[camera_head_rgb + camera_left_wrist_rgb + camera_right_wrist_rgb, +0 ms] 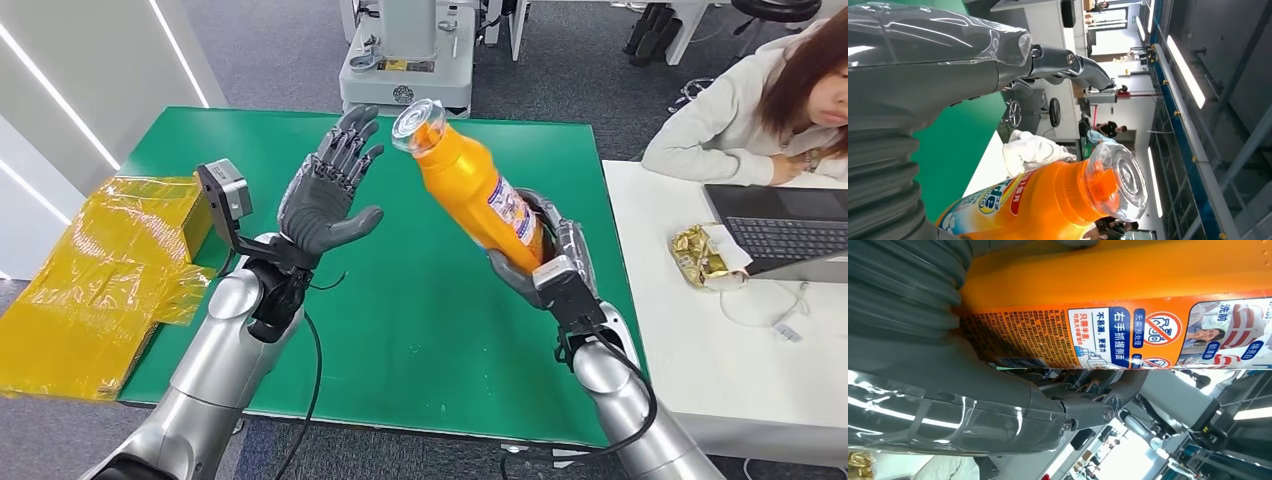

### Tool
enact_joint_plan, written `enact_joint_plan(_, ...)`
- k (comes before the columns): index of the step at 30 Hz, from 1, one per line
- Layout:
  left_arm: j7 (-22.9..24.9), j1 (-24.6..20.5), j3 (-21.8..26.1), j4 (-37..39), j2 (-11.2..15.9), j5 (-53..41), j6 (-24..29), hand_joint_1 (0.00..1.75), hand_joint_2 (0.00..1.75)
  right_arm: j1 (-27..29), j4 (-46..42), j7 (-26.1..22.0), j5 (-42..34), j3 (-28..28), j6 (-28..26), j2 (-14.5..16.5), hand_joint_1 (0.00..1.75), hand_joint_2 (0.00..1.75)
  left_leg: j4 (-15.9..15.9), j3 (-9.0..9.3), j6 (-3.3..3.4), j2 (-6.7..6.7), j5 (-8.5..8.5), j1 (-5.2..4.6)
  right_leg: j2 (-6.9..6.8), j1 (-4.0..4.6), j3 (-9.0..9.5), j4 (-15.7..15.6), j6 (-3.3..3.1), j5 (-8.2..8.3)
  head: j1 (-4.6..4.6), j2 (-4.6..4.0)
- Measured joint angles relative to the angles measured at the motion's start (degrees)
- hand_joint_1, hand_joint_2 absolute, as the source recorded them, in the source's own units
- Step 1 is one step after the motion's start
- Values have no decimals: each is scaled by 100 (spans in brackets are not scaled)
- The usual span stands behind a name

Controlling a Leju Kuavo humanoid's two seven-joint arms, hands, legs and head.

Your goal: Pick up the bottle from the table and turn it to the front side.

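Bottle (478,188) held by right hand (550,262), cap tilted up toward left hand (328,195).

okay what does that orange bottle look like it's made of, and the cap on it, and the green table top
Orange bottle: likely plastic, opaque and glossy, with a printed paper or film label.
Cap: clear hard plastic, apparently; the orange neck shows through it.
Green table top: looks like a matte mat or felt-like covering, flat with no glare; the exact material is uncertain.
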Motion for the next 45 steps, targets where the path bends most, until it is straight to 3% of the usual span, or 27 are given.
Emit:
enact_joint_plan(9, -111, -6, -7, 54, 79, -140, 328, 0, 175, -57, 0, 52, 140, 210, -139, 38, 175, 175, 0, -2, 0, 0, 0, 0, -1, 0, -1, 0, 0, 0, 1, 0)
enact_joint_plan(24, -87, -9, 33, 174, 154, -23, 141, 0, 175, -70, -34, 149, 239, 385, -171, 55, 175, 175, 0, -2, 0, -1, 0, 0, -1, 0, -1, 0, 0, 0, 1, 0)
enact_joint_plan(33, 218, -59, 35, 221, -58, 359, -293, 0, 175, -91, 121, 461, 466, 430, -159, 180, 175, 175, 0, -3, 0, -1, 0, 0, 0, 0, -4, 0, 0, 0, 1, 0)
enact_joint_plan(45, 591, -72, -11, 174, -276, 1288, -425, 0, 175, -243, 595, 311, 448, 435, -147, 407, 175, 175, 0, -3, 0, -1, 0, 0, -1, 0, -4, 1, 0, 0, 0, 0)
